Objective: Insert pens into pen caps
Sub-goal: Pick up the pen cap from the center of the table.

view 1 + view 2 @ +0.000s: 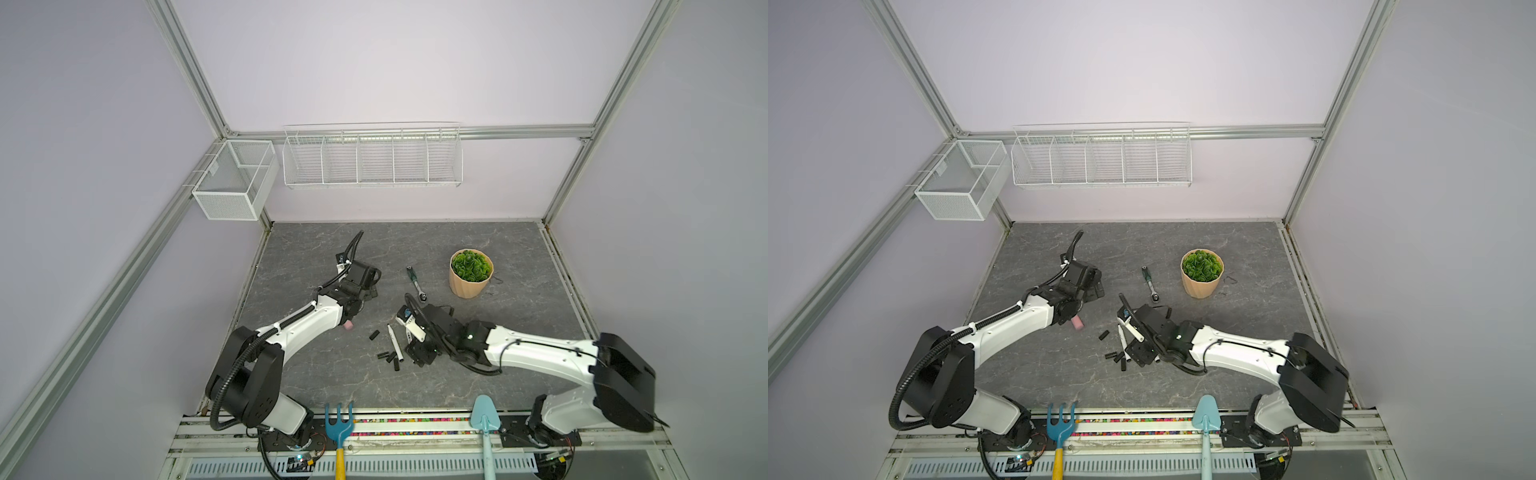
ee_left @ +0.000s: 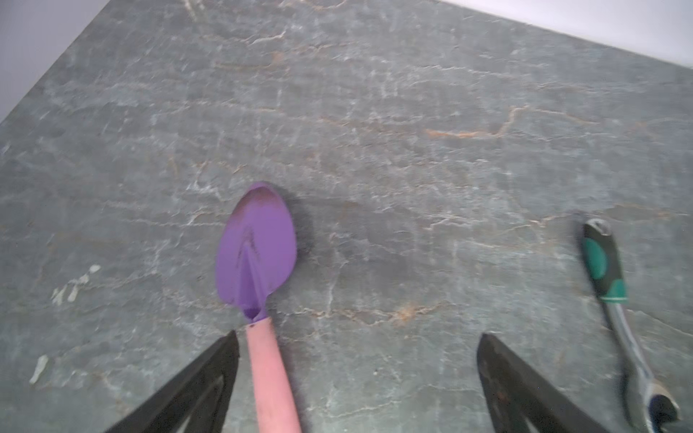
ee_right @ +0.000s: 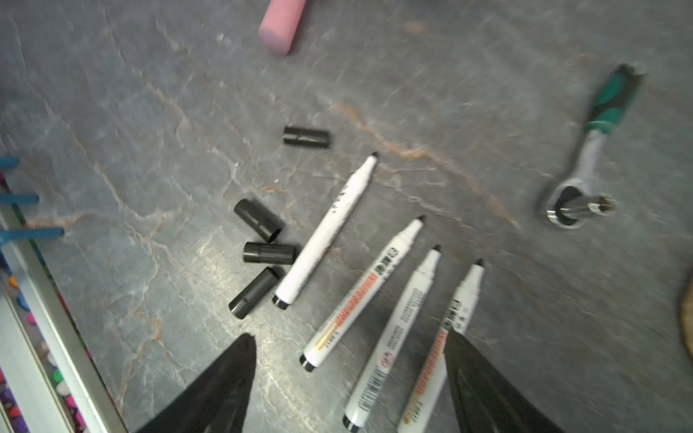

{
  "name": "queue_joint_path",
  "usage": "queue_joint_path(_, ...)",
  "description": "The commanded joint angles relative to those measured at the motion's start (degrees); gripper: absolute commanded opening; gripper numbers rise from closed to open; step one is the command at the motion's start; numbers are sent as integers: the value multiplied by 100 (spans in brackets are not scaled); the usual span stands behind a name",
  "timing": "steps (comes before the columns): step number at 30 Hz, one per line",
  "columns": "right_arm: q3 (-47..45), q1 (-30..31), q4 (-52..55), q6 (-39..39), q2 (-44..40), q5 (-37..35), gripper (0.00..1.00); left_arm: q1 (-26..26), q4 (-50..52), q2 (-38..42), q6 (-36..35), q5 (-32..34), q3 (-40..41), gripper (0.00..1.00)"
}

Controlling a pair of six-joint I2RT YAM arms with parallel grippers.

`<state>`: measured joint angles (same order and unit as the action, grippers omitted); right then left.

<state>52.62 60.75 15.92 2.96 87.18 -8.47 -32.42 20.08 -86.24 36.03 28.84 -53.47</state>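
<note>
Four uncapped pens (image 3: 326, 232) lie flat on the grey desk (image 1: 332, 382) near its middle. They are roughly parallel, with their black tips all pointing the same way. Four black pen caps (image 3: 268, 253) rest on the desk to their left. Three are clustered just beside the butt end of the leftmost pen, and one sits apart, a little farther back.

The right claw (image 3: 348, 337) hovers over the pens with its fingers spread wide and clamped on nothing. In the right wrist view, the butt ends of two pens run between the fingers and a third passes under one finger.

Beyond the pens, toward the far side, lies a green-handled ratchet wrench (image 1: 415, 282). A potted green plant (image 1: 471, 276) stands to its right.

Far and left of the pens, the left claw (image 2: 358, 360) is also spread apart. The pink handle of a purple trowel (image 2: 257, 247) lies on the desk between its fingers, just beside one of them and not pinched.

At the near edge of the desk, a blue rake (image 1: 338, 419) and a pale blue shovel (image 1: 484, 415) show.
</note>
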Motion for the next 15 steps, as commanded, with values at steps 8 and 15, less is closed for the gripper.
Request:
queue_joint_path(8, 1028, -1, 1208, -533, 870, 1482, 76, 86, 376, 448, 577, 411, 410, 98)
queue_joint_path(15, 1138, 157, 1350, -727, 1208, 1558, 73, 154, 568, 836, 838, 451, 687, 98)
